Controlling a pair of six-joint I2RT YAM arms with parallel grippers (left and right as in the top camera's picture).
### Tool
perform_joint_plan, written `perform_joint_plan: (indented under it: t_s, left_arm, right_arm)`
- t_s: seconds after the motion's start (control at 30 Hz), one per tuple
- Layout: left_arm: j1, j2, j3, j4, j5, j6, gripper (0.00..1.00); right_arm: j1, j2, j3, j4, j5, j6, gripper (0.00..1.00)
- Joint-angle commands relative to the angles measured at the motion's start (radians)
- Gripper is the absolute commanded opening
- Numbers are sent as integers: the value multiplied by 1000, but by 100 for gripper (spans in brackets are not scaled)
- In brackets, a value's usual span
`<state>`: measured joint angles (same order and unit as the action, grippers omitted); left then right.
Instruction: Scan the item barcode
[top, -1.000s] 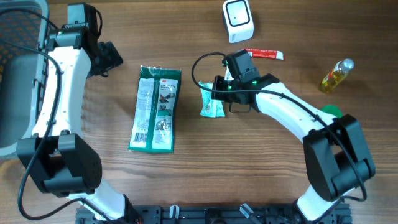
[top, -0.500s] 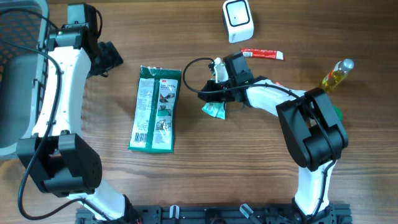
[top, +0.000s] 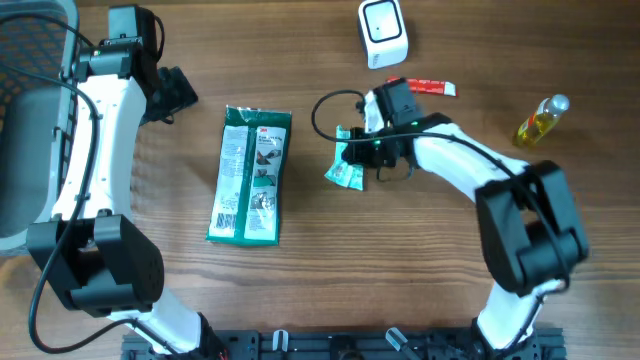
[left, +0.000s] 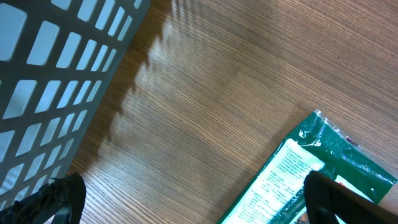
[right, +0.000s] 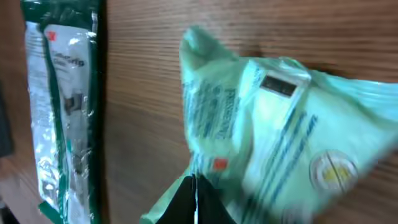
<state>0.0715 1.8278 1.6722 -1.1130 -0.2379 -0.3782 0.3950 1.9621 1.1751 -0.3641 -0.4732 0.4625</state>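
The item is a light green pouch (top: 346, 168) lying crumpled near the middle of the table. In the right wrist view it is blurred, and its printed face (right: 280, 130) shows. My right gripper (top: 364, 152) is shut on the pouch's edge, the dark fingertips pressed together on the film (right: 194, 199). A white scanner (top: 383, 33) stands at the far edge, above the pouch. My left gripper (top: 178, 92) hangs open at the far left, holding nothing. Its fingers straddle bare wood in its wrist view (left: 196, 208).
A long green 3M pack (top: 250, 175) lies left of the pouch, its corner to the right of the left gripper's right finger (left: 311, 174). A red tube (top: 425, 87) and an oil bottle (top: 541, 121) sit at the right. A grey basket (top: 30, 100) fills the left edge.
My right wrist has swung and twisted over the pouch, keeping its hold; the pouch has turned and shifted slightly. The left arm has not moved.
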Motion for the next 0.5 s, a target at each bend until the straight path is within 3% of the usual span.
perform_joint_plan:
  t_s: [0.0, 0.17, 0.3, 0.37, 0.47]
  left_arm:
    - [5, 6, 14, 3, 5, 15, 100]
    - [5, 6, 14, 3, 5, 15, 100]
    - [5, 6, 14, 3, 5, 15, 100]
    - [5, 6, 14, 3, 5, 15, 100]
    - [5, 6, 14, 3, 5, 15, 100]
  right_arm:
    - [14, 119, -6, 14, 37, 63, 10]
    - [13, 129, -2, 14, 43, 60, 13]
    - [13, -19, -1, 118, -134, -92, 20]
    - [13, -90, -1, 120, 8, -155, 24]
    - [13, -99, -3, 121, 332, -116, 29]
